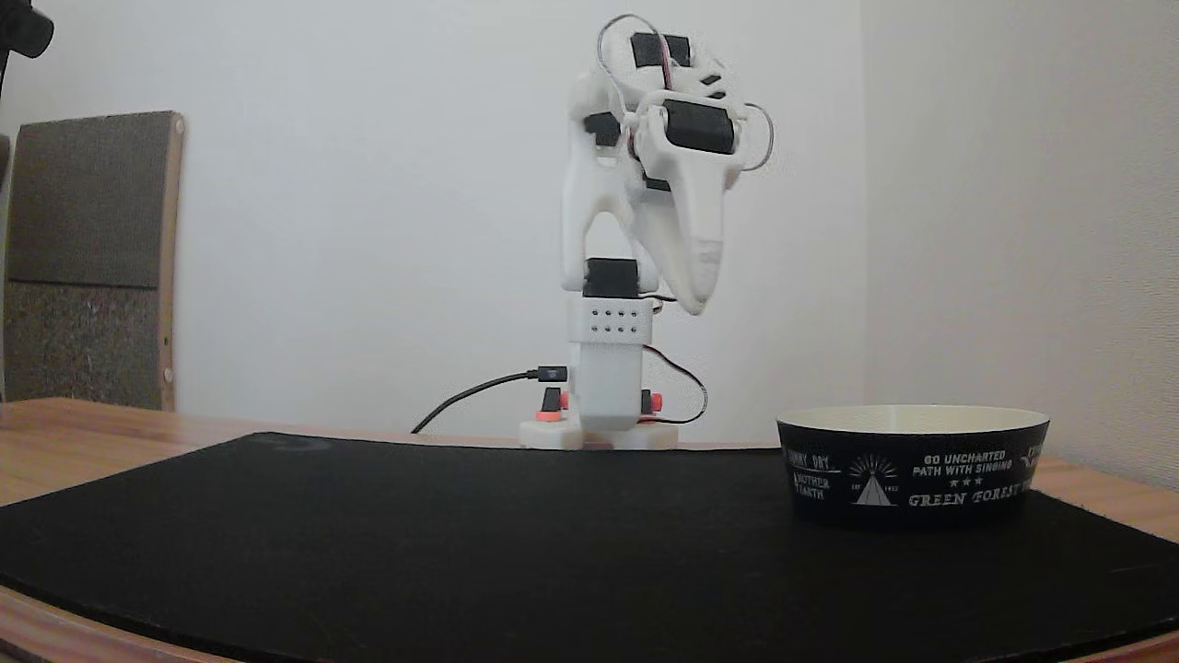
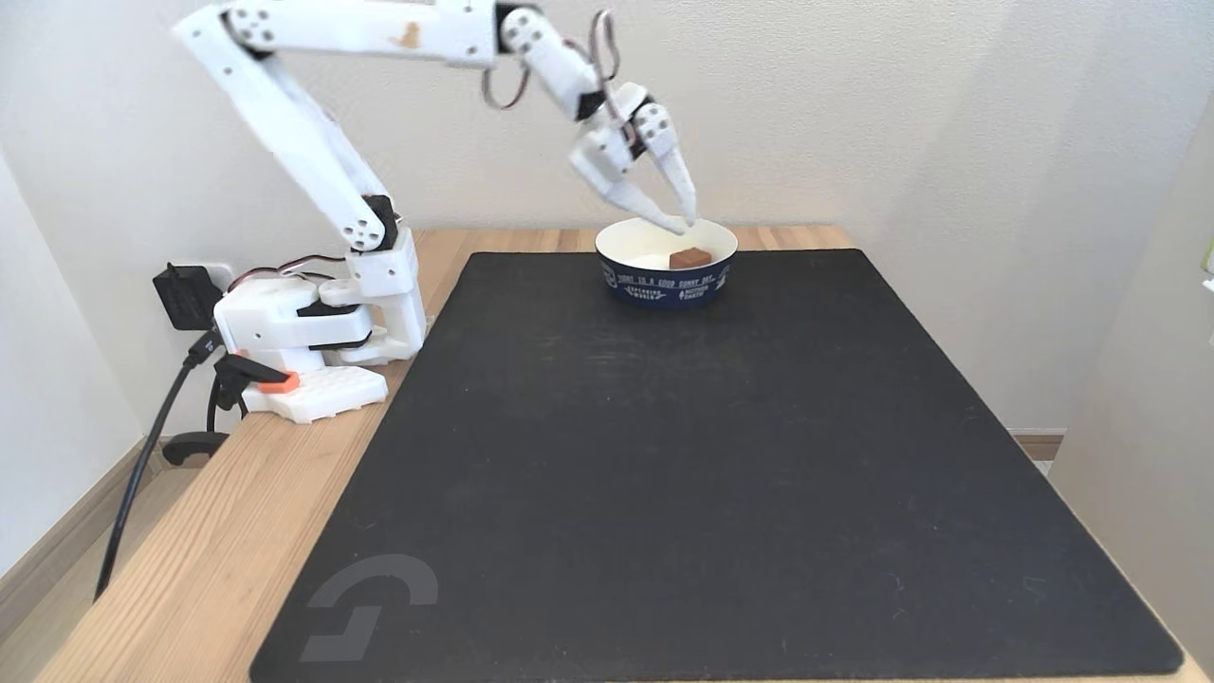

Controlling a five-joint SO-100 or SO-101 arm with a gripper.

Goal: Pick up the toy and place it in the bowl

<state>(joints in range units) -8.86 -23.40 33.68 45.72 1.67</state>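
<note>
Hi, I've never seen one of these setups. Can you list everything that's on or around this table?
Toy: one, red-brown, lying inside the bowl.
Bowl: one, black outside, cream inside, far end of the mat.
Mat: one, black, covering most of the table.
Table: one, light wood.
Power cable: one, black, hanging off the table by the arm's base.
Board: one, grey-brown, leaning at the wall.
Arm: one, white.
Gripper: one, white, tips together above the bowl.

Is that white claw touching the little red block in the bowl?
Apart. In a fixed view the gripper hangs above the bowl's back rim, while the toy lies lower inside, with cream interior showing between them.
</note>
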